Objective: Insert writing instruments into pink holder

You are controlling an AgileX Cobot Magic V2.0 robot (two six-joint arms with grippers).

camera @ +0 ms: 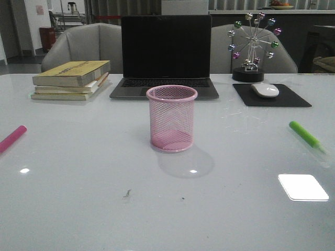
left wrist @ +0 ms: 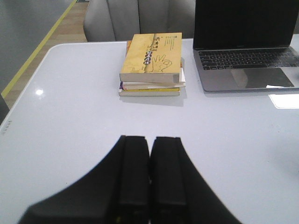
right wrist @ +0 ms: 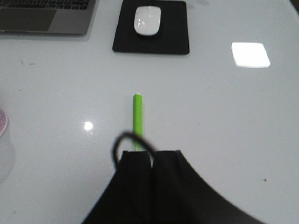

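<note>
Standing upright in the middle of the white worktop (camera: 78,198), the pink mesh cup (camera: 171,118) holds nothing that can be seen through its wire wall. The green marker (camera: 306,136) lies flat well off to its right, and the pink marker (camera: 12,138) lies flat at the far left edge. Behind the cup sits an open laptop (camera: 165,55), with a stack of books (camera: 72,79) to its left and a white mouse (camera: 265,90) on a black pad (camera: 272,95) to its right. The left hand (left wrist: 149,175) hangs above bare worktop, fingers pressed together. The right hand (right wrist: 152,184) hovers over the near end of the green marker, fingers together, gripping nothing.
</note>
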